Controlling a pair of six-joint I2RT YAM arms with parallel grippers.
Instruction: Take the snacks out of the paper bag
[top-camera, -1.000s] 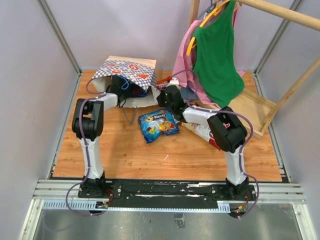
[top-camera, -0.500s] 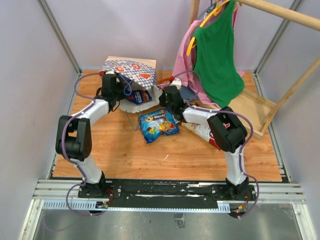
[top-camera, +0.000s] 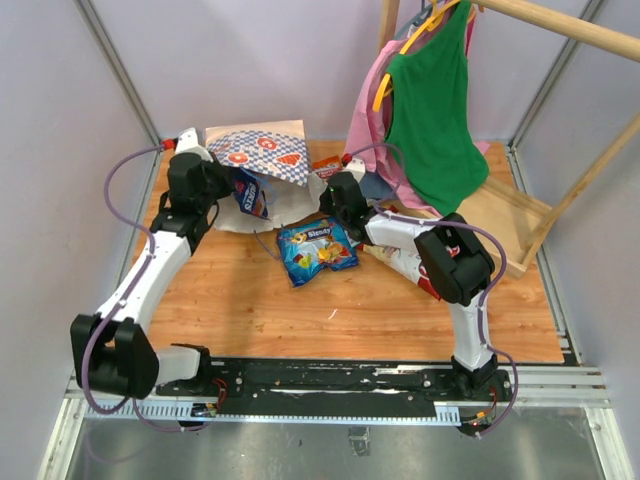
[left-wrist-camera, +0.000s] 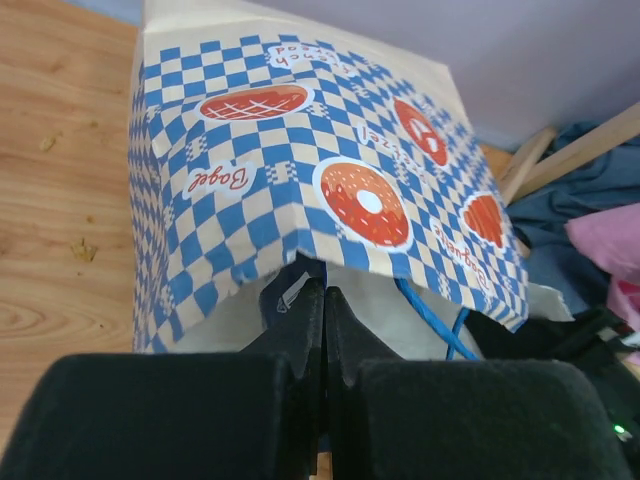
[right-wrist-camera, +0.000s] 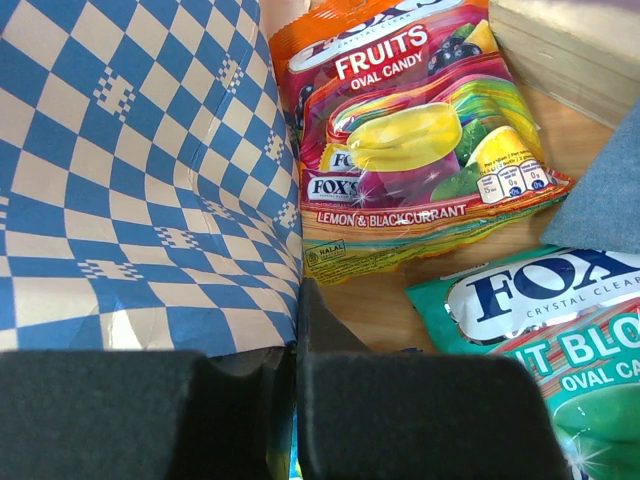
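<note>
The paper bag (top-camera: 262, 148) lies on its side at the far part of the wooden table (top-camera: 300, 310). Its checked top panel spreads beyond and above the left fingertips, and its mouth opens toward both grippers. Well to the right of the right fingers stands a wooden rack (top-camera: 520, 215) hung with a green garment (top-camera: 435, 110) and a pink garment (top-camera: 368, 110).

The left gripper (left-wrist-camera: 323, 295) sits at the left side of the bag's mouth. Its fingers are pressed together with no gap, and from above a blue packet (top-camera: 250, 193) hangs tilted right at their tips, nipped between them and still in the bag's mouth. The right gripper (right-wrist-camera: 298, 300) is at the right side of the mouth, its fingers closed on the bag's paper edge, with the checked wall rising to their left.

A loose blue packet (top-camera: 318, 250) lies flat on the table just nearer than the right fingers. An orange fruit-candy packet (right-wrist-camera: 420, 140) lies just beyond and to the right of those fingers, touching the bag's wall. A green packet (right-wrist-camera: 540, 340) lies close on their right, nearer than the orange one. A red-and-white packet (top-camera: 405, 262) shows partly under the right forearm. A grey-blue cloth (right-wrist-camera: 610, 200) sits farther right. A thin blue cord (left-wrist-camera: 430, 320) hangs under the bag's edge, just right of the left fingertips.
</note>
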